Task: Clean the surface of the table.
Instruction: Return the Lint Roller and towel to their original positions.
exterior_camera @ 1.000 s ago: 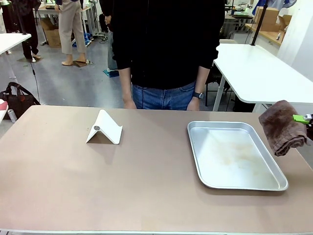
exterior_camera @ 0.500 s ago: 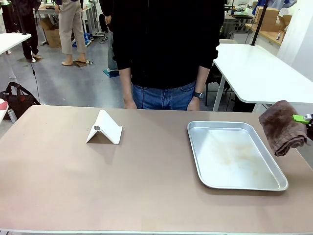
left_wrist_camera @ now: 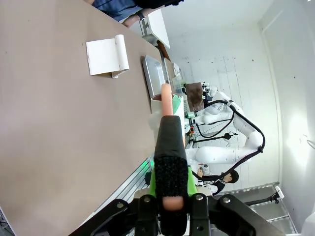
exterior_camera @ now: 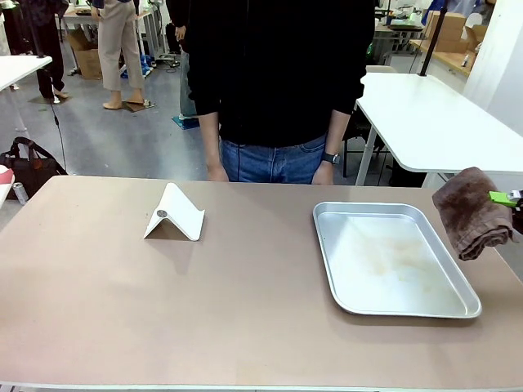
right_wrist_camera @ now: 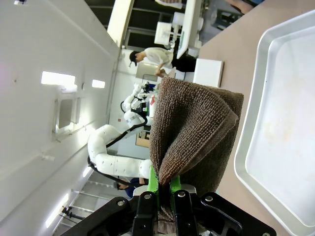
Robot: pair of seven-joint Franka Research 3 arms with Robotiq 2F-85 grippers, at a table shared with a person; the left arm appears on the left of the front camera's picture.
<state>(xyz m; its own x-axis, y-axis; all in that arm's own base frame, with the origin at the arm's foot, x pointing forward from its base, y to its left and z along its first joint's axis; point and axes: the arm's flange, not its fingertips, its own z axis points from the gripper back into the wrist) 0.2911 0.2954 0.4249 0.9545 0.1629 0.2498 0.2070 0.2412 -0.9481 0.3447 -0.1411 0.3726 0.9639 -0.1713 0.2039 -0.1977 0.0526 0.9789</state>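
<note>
Nothing has moved: right gripper [right_wrist_camera: 165, 194] is clamping a cloth [exterior_camera: 471, 214] beyond the table's [exterior_camera: 163, 310] right edge; left gripper [left_wrist_camera: 170, 196] is holding a pinkish object.

heads up, your right end effector [exterior_camera: 516, 198] is mostly cut off by the front view's edge, a green fingertip shows in front of the brown cloth [exterior_camera: 471, 211]

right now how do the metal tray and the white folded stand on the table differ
The metal tray is shiny silver, while the white folded stand is matte white. The tray lies flat and shallow with a raised rim; the stand rises as a small tent shape. The tray is much the larger of the two. The tray sits toward the robot's right, the stand toward its left. Both rest on the brownish table, apart from each other, with nothing on them.
</note>
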